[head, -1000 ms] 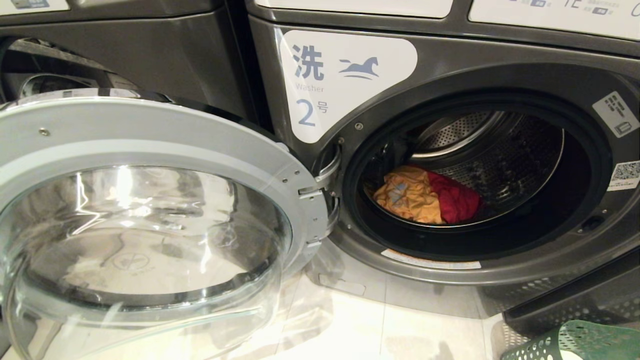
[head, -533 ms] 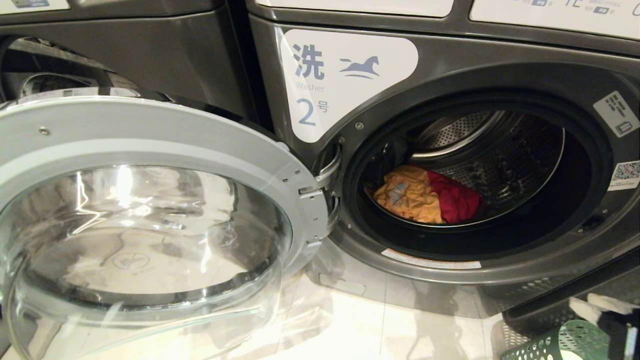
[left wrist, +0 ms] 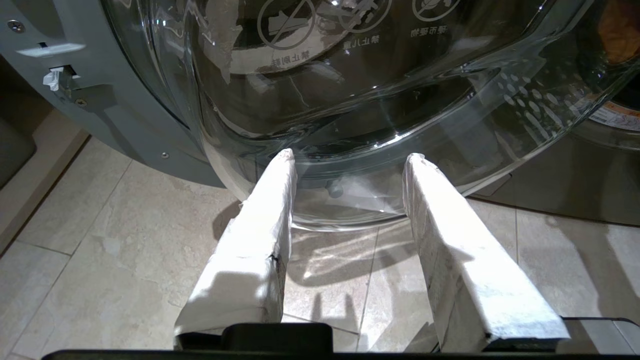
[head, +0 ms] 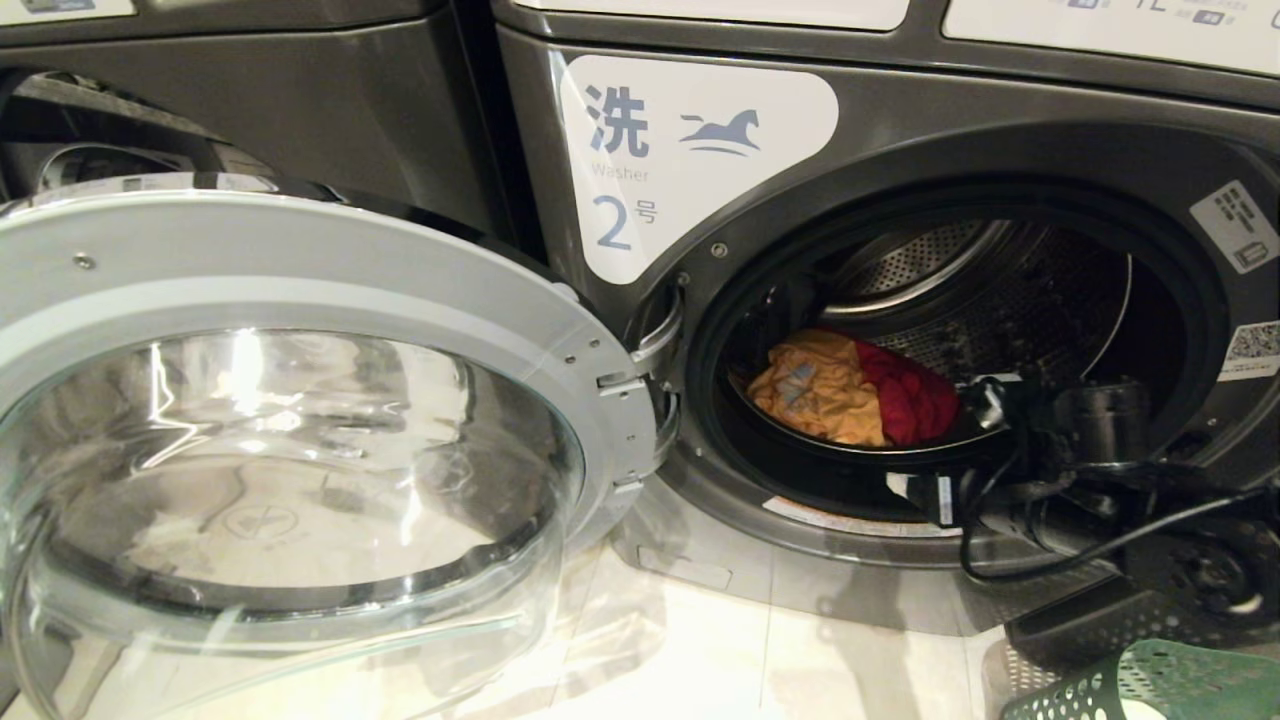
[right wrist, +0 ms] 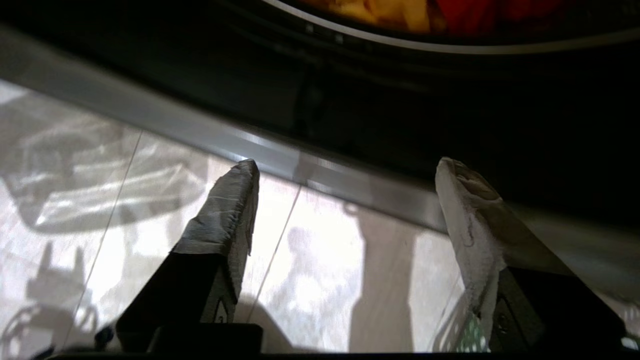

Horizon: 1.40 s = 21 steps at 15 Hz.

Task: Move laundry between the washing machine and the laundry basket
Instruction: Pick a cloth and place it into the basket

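Garments: two, orange garment (head: 815,388) and red garment (head: 910,400), touching inside the washing machine (head: 1000,150) drum.
Basket: one green laundry basket (head: 1150,685), on the floor.
Right gripper (right wrist: 345,185): fingers apart, at the drum's lip.
Left gripper (left wrist: 350,160): wrist view only; fingers apart, facing the glass door (left wrist: 350,75).

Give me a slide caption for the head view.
Right hand reaches toward orange shirt and red garment inside the open washing machine.

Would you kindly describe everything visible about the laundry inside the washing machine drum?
The laundry is a small crumpled heap of two soft cloth pieces: an orange-yellow garment with a faint grey print, and a red garment overlapping its right side. Both lie on the bottom of the perforated steel drum, towards its left, behind the open door rim. Nothing grips them; the right end effector is outside, below the opening.
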{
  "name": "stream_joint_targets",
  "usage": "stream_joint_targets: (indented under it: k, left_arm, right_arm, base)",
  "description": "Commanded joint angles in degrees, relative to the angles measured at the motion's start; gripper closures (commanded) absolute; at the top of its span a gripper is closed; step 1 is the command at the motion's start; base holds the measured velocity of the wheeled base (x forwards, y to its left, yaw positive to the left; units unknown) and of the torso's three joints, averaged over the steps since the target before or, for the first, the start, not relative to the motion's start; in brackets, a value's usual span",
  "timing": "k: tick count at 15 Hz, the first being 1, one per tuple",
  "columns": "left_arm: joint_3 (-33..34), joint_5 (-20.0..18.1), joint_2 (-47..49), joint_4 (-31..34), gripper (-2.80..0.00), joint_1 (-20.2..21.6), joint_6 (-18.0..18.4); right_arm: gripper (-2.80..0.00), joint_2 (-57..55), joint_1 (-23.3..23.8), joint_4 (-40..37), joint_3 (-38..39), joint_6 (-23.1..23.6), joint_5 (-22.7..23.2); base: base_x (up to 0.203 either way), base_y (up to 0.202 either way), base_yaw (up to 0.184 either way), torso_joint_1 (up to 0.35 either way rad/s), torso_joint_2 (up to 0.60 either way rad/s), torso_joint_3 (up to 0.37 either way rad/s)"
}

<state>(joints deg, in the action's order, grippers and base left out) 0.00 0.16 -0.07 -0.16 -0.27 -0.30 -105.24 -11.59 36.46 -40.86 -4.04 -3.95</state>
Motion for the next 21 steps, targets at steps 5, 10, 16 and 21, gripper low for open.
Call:
stream_joint_targets:
  k: [5, 10, 16, 21]
  left_arm:
    - [0.09, 0.02, 0.07, -0.02, 0.00, 0.00, -0.05]
    - [0.09, 0.02, 0.07, -0.02, 0.00, 0.00, -0.05]
    - [0.09, 0.02, 0.07, -0.02, 0.00, 0.00, -0.05]
    - [0.09, 0.02, 0.07, -0.02, 0.00, 0.00, -0.05]
  right_arm:
    - [-2.80, -22.23, -2.27, 0.82, -22.16, -1.60, -11.43]
    - [-2.80, -28.67, 1.60, 0.60, -34.78, 2.04, -14.19]
    - [-2.80, -32.52, 4.86, -1.19, -44.71, 3.81, -13.74]
    - [-2.80, -38.49, 5.93, -2.54, -54.12, 5.12, -13.55]
  base:
    - [0.000, 0.000, 0.000, 0.000, 0.00, 0.000]
    - [0.000, 0.000, 0.000, 0.000, 0.00, 0.000]
    - [0.000, 0.000, 0.000, 0.000, 0.00, 0.000]
    - [0.000, 0.000, 0.000, 0.000, 0.00, 0.000]
